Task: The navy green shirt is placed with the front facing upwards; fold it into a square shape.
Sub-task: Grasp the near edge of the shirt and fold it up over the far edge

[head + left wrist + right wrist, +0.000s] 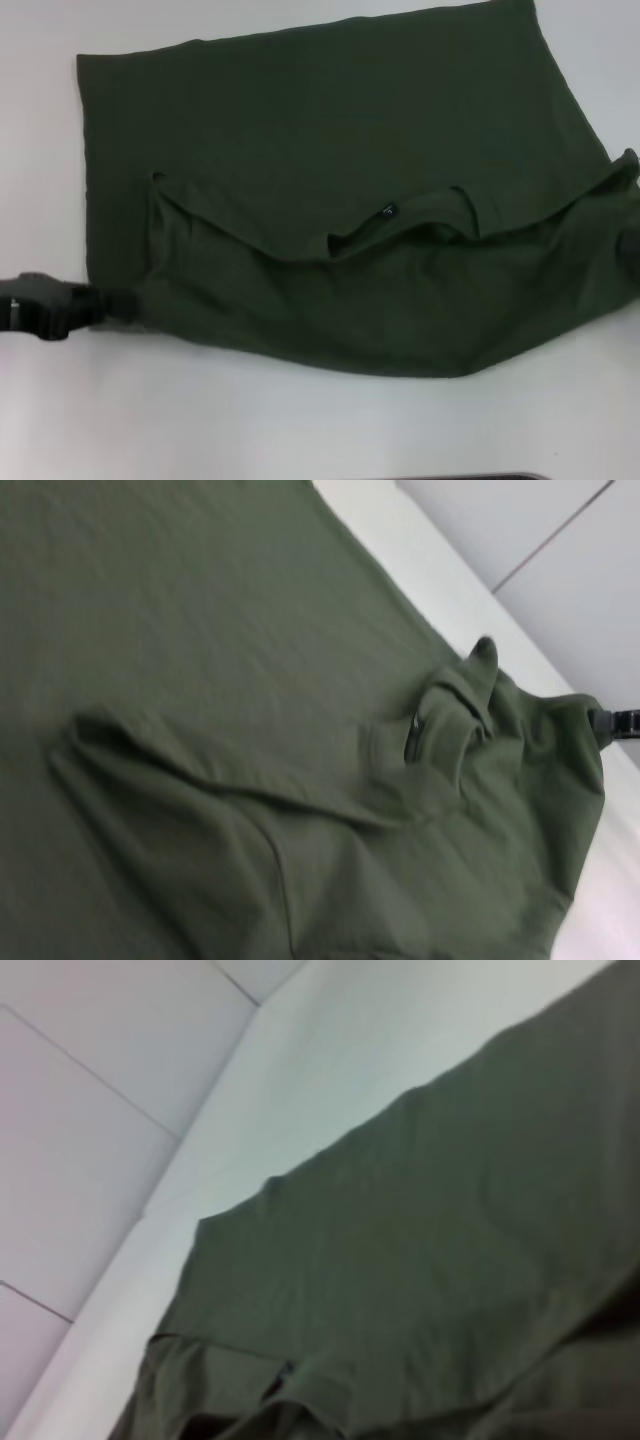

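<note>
Olive-green cloth fills most of the table (300,430) in front of me: the navy green shirt (330,150) lies spread w/ its far part flat, near part folded up over it. Collar (400,222) sits mid-shirt along the fold edge, small black tag (386,211) showing just above it. No chest print showing from the head view, only plain fabric.

My left gripper (118,303) is low at the shirt's near-left corner, right at the cloth edge, touching it. Fingers are buried against the fabric, clamped shut.

My right gripper (628,247) is at the far right edge of the head view, beside the shirt's raised right corner, cloth bunched up against it. Same deal, it's clamped on the cloth.

Left wrist cam shows folded layers, wrinkled ridge, collar standing up. Right wrist cam shows flat shirt, white table, pale floor tiles (90,1160) beyond.
</note>
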Action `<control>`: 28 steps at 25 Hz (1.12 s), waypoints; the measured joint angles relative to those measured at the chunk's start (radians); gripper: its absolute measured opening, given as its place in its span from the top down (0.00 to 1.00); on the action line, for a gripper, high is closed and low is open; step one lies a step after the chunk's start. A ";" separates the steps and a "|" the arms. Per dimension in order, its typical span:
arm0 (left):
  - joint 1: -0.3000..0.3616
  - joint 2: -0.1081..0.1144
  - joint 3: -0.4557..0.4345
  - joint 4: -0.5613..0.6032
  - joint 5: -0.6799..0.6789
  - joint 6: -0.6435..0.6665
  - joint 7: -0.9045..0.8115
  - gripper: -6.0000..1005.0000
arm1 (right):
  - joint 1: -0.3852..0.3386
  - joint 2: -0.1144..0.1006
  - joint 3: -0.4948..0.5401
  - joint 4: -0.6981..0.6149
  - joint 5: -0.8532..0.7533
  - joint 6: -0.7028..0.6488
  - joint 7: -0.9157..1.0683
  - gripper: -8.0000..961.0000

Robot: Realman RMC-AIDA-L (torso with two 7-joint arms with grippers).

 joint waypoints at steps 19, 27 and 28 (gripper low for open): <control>-0.018 0.029 -0.149 0.004 -0.191 -0.031 0.007 0.99 | 0.240 -0.043 0.006 -0.012 0.019 -0.051 0.108 0.95; -0.017 0.039 -0.188 0.008 -0.266 -0.029 0.007 0.99 | 0.285 -0.057 -0.001 -0.040 0.064 -0.082 0.145 0.95; -0.016 0.039 -0.192 0.008 -0.273 -0.027 0.007 0.99 | 0.283 -0.056 0.001 -0.041 0.064 -0.085 0.147 0.95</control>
